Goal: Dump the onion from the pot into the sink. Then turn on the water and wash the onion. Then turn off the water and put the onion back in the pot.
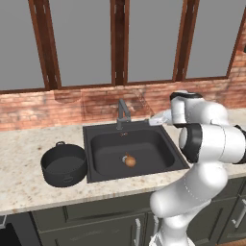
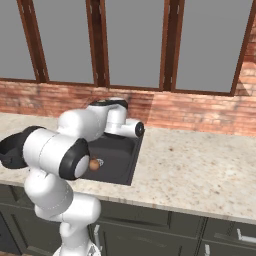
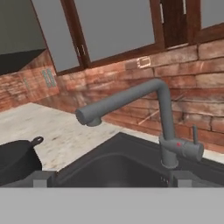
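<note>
The small orange-brown onion (image 1: 130, 161) (image 2: 93, 164) lies on the floor of the black sink (image 1: 106, 150) (image 2: 119, 161) (image 3: 109, 166), near the drain. The black pot (image 1: 64, 165) (image 3: 15, 159) stands upright on the counter left of the sink, and no contents show in it. My gripper (image 1: 151, 121) (image 3: 111, 179) hovers over the sink's back right corner, pointing at the grey faucet (image 1: 122, 114) (image 3: 131, 96). Its jaws stand wide open with nothing between them. The faucet's lever handle (image 3: 189, 148) sits at the base on the right. No water is running from the spout.
A brick wall with dark-framed windows runs behind the speckled counter (image 1: 24, 144) (image 2: 200, 170). The faucet spout reaches out over the basin. My own arm (image 2: 55, 150) hides the left part of the sink in the right base view.
</note>
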